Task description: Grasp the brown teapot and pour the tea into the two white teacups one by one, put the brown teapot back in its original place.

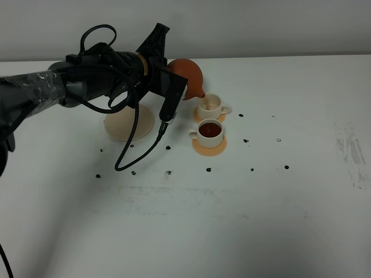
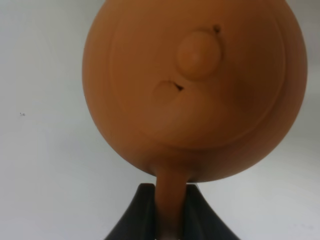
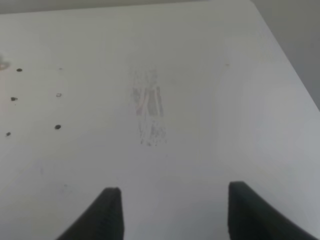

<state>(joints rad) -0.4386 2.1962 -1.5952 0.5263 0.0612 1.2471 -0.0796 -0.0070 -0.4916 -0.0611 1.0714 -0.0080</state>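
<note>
Left claw (image 2: 170,202) clamped tight on brown teapot (image 2: 195,85) handle; pot tipped, spout over white teacup (image 1: 210,106) just beyond claw. Right claw (image 3: 173,191) wide open, empty.

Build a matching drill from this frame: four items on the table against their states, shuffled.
Items:
1. brown teapot
2. near teacup
3. far teacup
4. beige saucer

States:
A. nothing on it
B. holds dark tea
C. lifted and tilted
D. just below the brown teapot

Pairs: 1-C, 2-B, 3-D, 4-A
</note>
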